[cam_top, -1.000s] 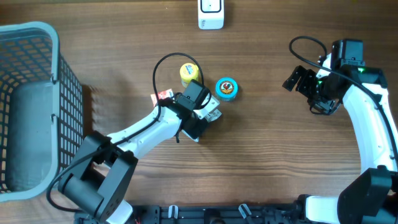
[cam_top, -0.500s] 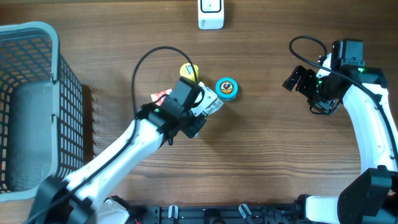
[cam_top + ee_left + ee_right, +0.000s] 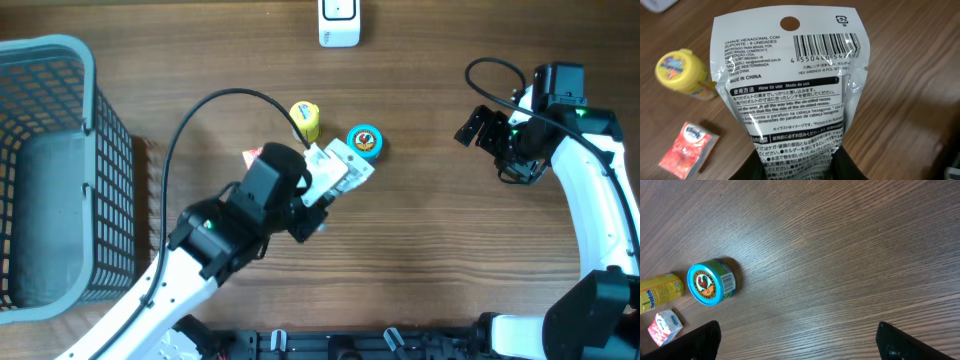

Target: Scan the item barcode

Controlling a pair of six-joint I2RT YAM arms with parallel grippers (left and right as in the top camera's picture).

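Note:
The item is a silver-white hex wrench pouch point(image 3: 341, 172) with printed text on its back. My left gripper point(image 3: 313, 186) is shut on its lower end and holds it lifted above the table. In the left wrist view the pouch point(image 3: 790, 90) fills the frame, its barcode point(image 3: 825, 46) at the top right facing the camera, and the left gripper point(image 3: 799, 162) pinches its bottom edge. A white scanner point(image 3: 339, 22) stands at the table's far edge. My right gripper point(image 3: 494, 146) hovers open at the right, with nothing between its fingers point(image 3: 700, 340).
A yellow bottle point(image 3: 305, 120), a blue tin point(image 3: 364, 141) and a red box point(image 3: 258, 155) lie around the pouch on the wood table. A grey basket point(image 3: 60, 60) stands at the far left. The right arm's cable point(image 3: 490, 70) loops beside it.
My left arm has risen toward the camera with the pouch, lifting it off the table. The right arm has not moved.

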